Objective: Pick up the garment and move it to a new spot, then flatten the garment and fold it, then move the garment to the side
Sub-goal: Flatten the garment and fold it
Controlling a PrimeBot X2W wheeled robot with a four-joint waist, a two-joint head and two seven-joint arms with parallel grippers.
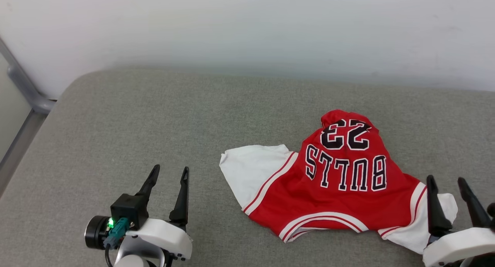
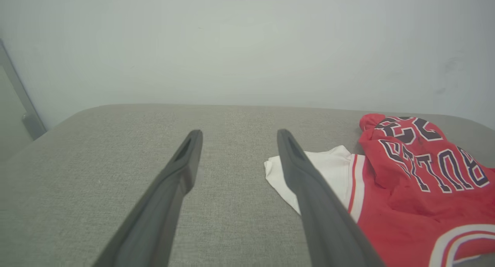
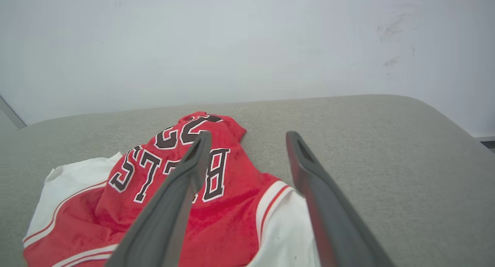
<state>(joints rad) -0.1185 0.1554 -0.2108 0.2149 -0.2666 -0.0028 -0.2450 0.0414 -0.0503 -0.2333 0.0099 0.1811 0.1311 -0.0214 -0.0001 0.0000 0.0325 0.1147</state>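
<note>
— on the grey cushion (image 1: 154, 116), where did the garment (image 1: 332, 182) lie?
— bunched toward the right, lettering up, stretched left to right. the right gripper (image 1: 446, 179) stood over its right-end white sleeve, jaws spread, holding nothing.
— and the left gripper (image 1: 171, 168)?
— wide open too, empty, well apart to the left, bare cushion between.

The left half of the grey padded table (image 1: 116, 116) lies bare; the crumpled jersey (image 1: 336, 182) heaps up on the right, and the wall (image 1: 247, 27) closes the far edge.
</note>
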